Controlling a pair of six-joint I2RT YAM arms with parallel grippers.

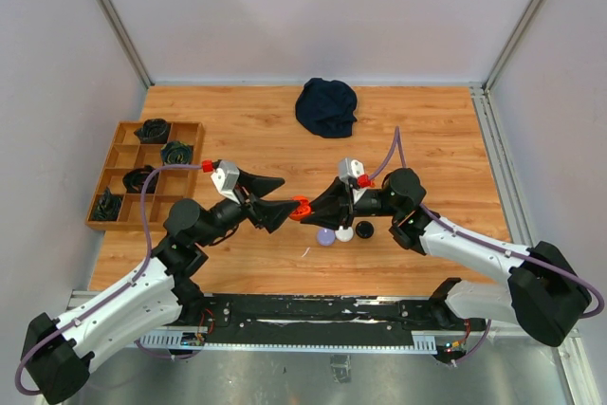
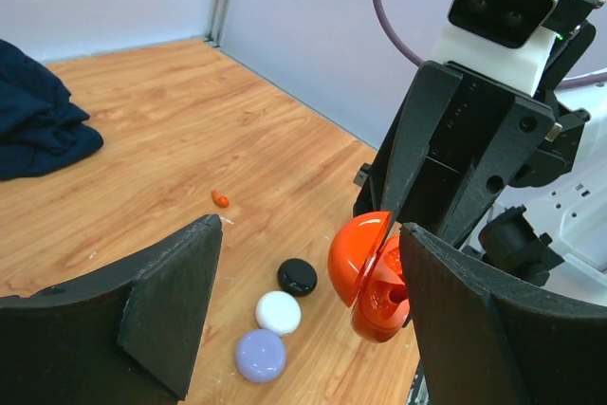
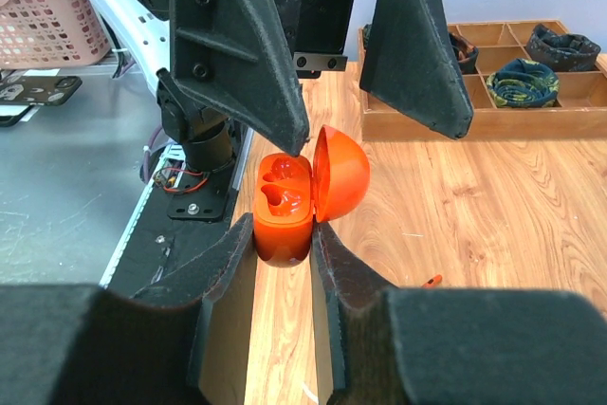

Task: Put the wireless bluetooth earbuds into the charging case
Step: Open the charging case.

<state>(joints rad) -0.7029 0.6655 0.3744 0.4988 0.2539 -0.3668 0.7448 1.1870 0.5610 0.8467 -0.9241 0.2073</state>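
Right gripper (image 1: pixel 305 208) above seemingly wooden table (image 1: pixel 427 139)

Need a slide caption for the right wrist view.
Right gripper holds the orange charging case, lid open, facing the open left gripper.

Charging case (image 3: pixel 283 198), lid open, mid-table between right gripper (image 3: pixel 285 246) fingers. Three round cases (image 1: pixel 344 232) below it. Tray (image 1: pixel 175 183) left. Cloth (image 1: pixel 326 106) behind.

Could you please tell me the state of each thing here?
Glossy orange plastic charging case: lid open, held above the wooden table.
Right claw: shut on the case.
Left claw: open, at the case.
Tiny orange earbud: loose on the table.
Purple round case, white round case, black round case: shut, on the table.
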